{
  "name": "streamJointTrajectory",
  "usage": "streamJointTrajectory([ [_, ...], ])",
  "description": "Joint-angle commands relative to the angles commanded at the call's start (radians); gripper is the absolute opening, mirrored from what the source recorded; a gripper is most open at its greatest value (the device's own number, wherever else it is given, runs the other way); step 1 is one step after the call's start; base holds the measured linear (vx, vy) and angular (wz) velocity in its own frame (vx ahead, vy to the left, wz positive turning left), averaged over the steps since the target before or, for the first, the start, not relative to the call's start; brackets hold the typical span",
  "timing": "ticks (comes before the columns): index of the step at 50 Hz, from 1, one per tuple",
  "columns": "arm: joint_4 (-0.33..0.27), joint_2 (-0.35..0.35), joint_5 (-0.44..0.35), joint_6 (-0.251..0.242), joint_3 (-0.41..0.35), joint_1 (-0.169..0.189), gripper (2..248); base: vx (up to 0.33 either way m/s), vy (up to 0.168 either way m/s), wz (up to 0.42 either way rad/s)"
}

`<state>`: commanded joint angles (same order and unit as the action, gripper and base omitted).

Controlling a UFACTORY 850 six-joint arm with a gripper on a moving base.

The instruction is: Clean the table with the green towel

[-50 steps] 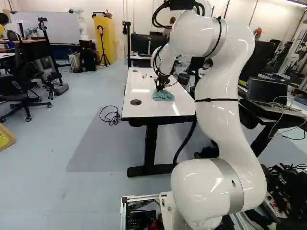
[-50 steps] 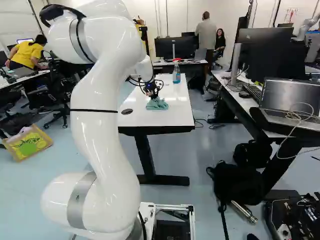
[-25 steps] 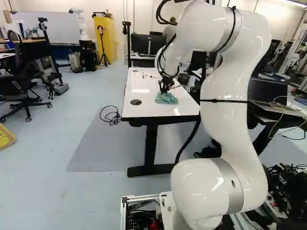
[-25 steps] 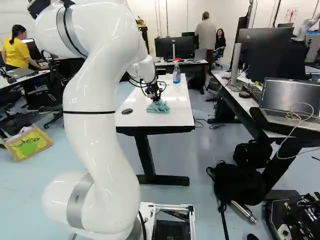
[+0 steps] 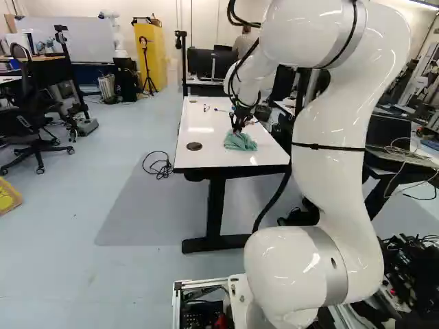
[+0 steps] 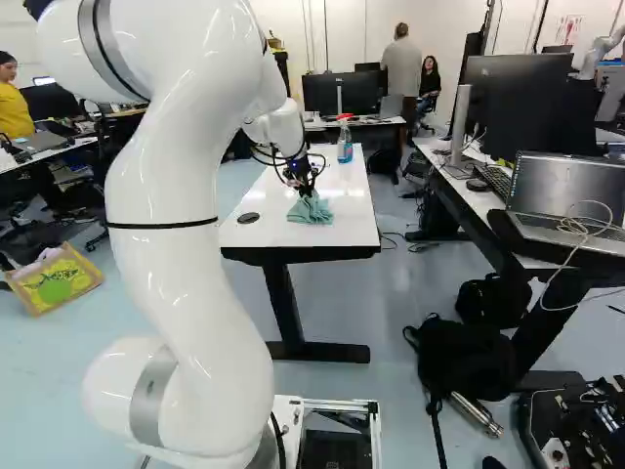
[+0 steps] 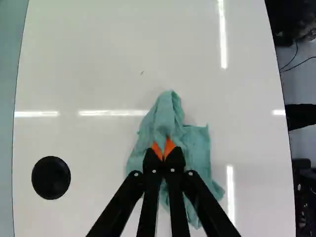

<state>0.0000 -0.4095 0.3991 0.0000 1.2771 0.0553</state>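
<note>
Gripper (image 5: pixel 238 130) clamped on the green towel (image 5: pixel 241 142)

Left base view: the white arm (image 5: pixel 335 151) reaches over the white table (image 5: pixel 212 157), gripper pointing down, with the towel bunched on the tabletop beneath it. A black round disc (image 5: pixel 194 146) lies near the towel.

Right base view: the towel rests toward the table's near end — a spray bottle (image 6: pixel 345 145) stands farther along.

Wrist view: the two fingers are drawn close together, orange pads (image 7: pixel 169 146) pinching a fold of towel — the rest spreads around them, touching the table. A small dark mark (image 7: pixel 142 73) shows ahead of the towel.
</note>
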Motion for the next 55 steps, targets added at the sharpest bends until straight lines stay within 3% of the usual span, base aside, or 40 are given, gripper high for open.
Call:
streamJointTrajectory([
  [44,0.000,0.186,0.000,0.000,-0.218,0.023,24,0.000,0.000,0.000],
  [55,0.000,0.188,0.000,0.000,-0.221,0.023,24,0.000,0.000,0.000],
])
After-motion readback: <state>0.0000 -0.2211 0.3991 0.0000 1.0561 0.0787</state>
